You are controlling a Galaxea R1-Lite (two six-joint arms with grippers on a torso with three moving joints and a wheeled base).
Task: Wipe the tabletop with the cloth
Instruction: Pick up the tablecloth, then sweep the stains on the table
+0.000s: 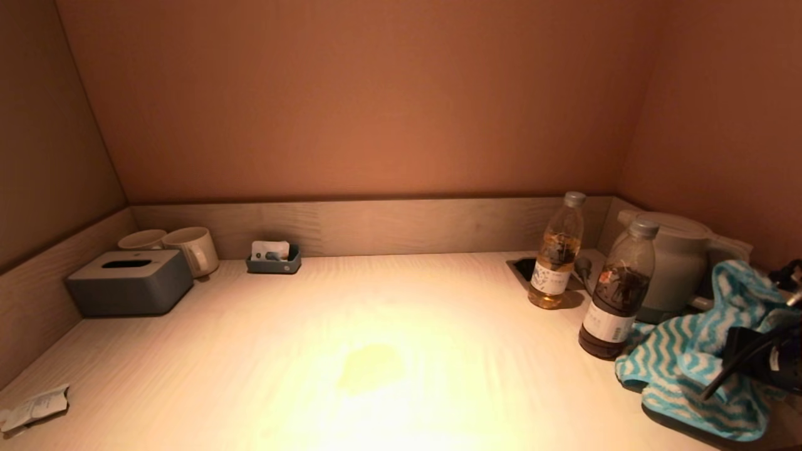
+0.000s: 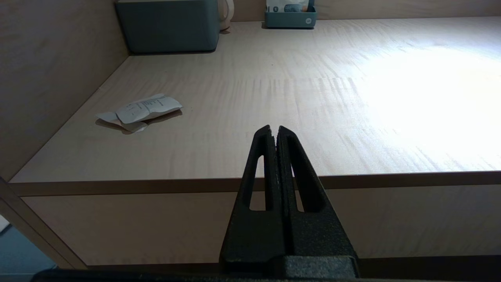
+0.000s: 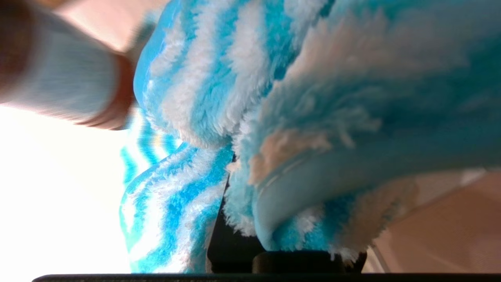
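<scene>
The blue-and-white zigzag cloth [image 1: 683, 357] is bunched at the right end of the pale wooden tabletop [image 1: 376, 300], partly lifted and draped round my right gripper [image 1: 727, 341]. The gripper is shut on it and its fingers are buried in the pile, as the right wrist view shows with the cloth [image 3: 188, 98] filling the frame. A faint yellowish patch [image 1: 369, 369] lies on the tabletop's middle front. My left gripper [image 2: 274, 129] is shut and empty, parked low before the table's front edge [image 2: 156, 184].
A dark tea bottle [image 1: 617, 288] stands right beside the cloth, with a yellow tea bottle [image 1: 557, 250] and a grey kettle [image 1: 680, 263] behind. A grey tissue box [image 1: 128, 282], two mugs [image 1: 194, 247] and a small tray [image 1: 274, 258] are far left. Crumpled paper [image 1: 34, 407] lies front left.
</scene>
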